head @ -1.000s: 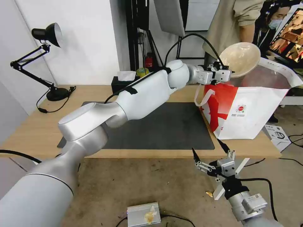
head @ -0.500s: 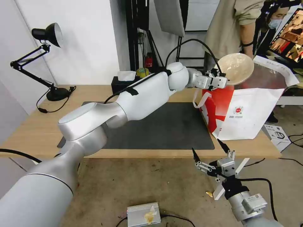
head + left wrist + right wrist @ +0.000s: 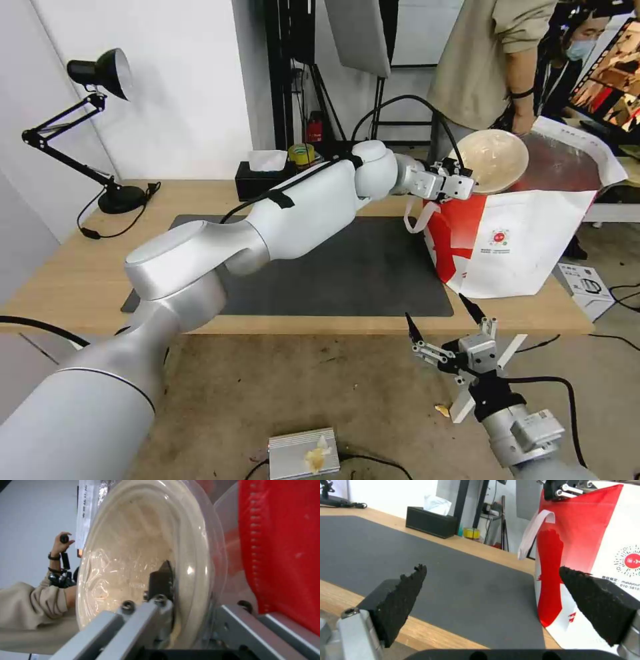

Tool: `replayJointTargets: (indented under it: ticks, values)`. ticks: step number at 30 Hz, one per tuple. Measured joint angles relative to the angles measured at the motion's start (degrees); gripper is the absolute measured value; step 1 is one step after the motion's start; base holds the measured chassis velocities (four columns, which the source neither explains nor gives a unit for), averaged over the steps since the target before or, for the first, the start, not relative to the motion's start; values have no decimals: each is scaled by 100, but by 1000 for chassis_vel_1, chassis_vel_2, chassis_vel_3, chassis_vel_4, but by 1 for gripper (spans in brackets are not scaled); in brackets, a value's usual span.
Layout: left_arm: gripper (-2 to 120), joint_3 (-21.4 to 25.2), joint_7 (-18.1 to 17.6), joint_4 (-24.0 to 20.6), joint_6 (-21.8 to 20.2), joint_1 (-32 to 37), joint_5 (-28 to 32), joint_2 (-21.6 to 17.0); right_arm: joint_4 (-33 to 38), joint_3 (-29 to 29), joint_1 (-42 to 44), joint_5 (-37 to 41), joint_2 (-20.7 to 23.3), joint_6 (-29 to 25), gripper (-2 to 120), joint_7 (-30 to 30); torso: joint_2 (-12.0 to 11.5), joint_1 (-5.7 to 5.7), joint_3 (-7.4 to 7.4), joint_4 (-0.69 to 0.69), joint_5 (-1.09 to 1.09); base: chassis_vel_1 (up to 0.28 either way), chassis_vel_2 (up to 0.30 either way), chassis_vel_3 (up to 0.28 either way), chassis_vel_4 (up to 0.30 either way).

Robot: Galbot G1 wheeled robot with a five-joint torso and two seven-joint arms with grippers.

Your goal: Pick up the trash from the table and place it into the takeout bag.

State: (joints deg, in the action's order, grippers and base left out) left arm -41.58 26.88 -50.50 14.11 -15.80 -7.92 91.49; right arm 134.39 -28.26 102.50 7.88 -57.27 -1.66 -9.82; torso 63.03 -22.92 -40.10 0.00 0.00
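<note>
My left gripper (image 3: 465,179) is shut on the rim of a beige stained shallow bowl (image 3: 495,160), which hangs tilted on edge right over the open mouth of the takeout bag (image 3: 527,240). Up close, the bowl (image 3: 140,562) has one black fingertip (image 3: 161,580) pressed inside its rim, with the bag's red wall (image 3: 283,550) beside it. The bag stands on the right end of the table (image 3: 73,273), its foil-lined top open. My right gripper (image 3: 443,320) hangs open in front of the table's front edge, nothing between its fingers (image 3: 400,597).
A dark grey mat (image 3: 347,267) covers the table's middle. A black tissue box (image 3: 257,180) and a black desk lamp (image 3: 107,73) stand at the back. People stand behind the bag. A small metal box (image 3: 303,453) lies on the floor.
My left gripper has lowered the bowl toward the bag's opening and drawn it slightly left. The bag has shifted a little. My right arm has stayed still.
</note>
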Motion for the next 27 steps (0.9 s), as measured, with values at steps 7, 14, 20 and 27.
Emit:
replayJointTargets:
  ticks: [7, 14, 20, 27]
  values:
    - [29, 11, -35, -48, -1, -35, 2, 0, 0, 0, 0, 0, 0, 0, 100, 0, 0, 0, 0, 0, 0, 0, 0, 0, 0]
    - [56, 12, -114, -96, -1, -88, -24, 0, 0, 0, 0, 0, 0, 0, 100, 0, 0, 0, 0, 0, 0, 0, 0, 0, 0]
    - [77, -7, -176, -124, 0, -119, -49, 0, 0, 0, 0, 0, 0, 0, 100, 0, 0, 0, 0, 0, 0, 0, 0, 0, 0]
    - [99, -48, -216, -146, -7, -125, -45, 0, 0, 0, 0, 0, 0, 0, 100, 0, 0, 0, 0, 0, 0, 0, 0, 0, 0]
